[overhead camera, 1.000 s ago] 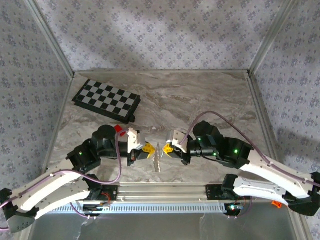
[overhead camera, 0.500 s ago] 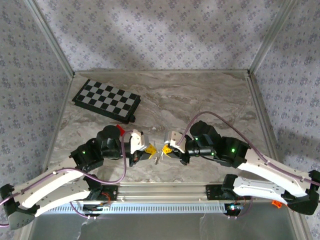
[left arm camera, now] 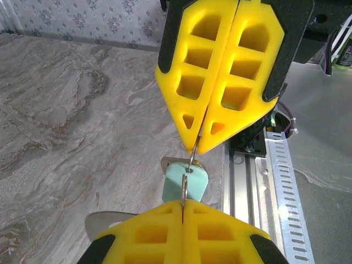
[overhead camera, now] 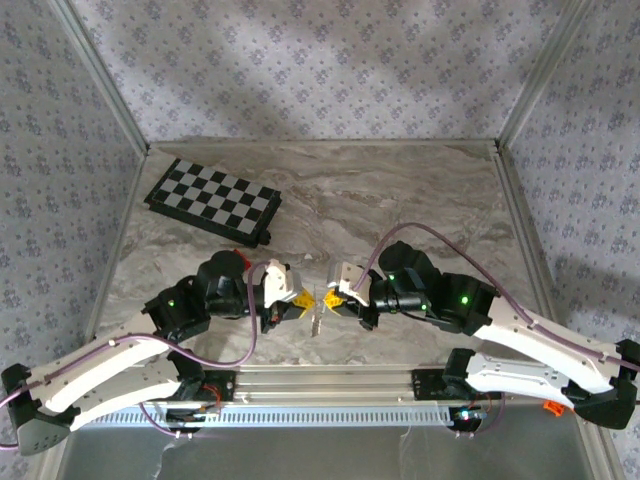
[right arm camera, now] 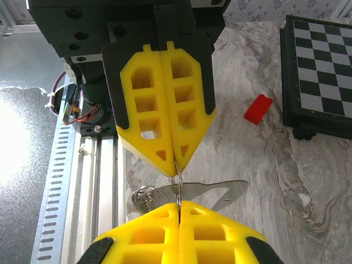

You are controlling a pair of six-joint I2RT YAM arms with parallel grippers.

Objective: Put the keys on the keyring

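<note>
Now your left gripper and right gripper both pinch the keyring; its mint-headed key seems partly threaded.

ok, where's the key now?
Left wrist view, centre: the key sits at the keyring wire pinched between the left end effector and right end effector, beside the rail.

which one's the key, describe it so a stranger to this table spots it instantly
Start at the near middle of the marble table, where the left gripper and right gripper meet tip to tip, both pinching the wire keyring. The key sits at that wire between them: small, flat, with a pale mint-green head, unlike the red block near the chessboard.
</note>
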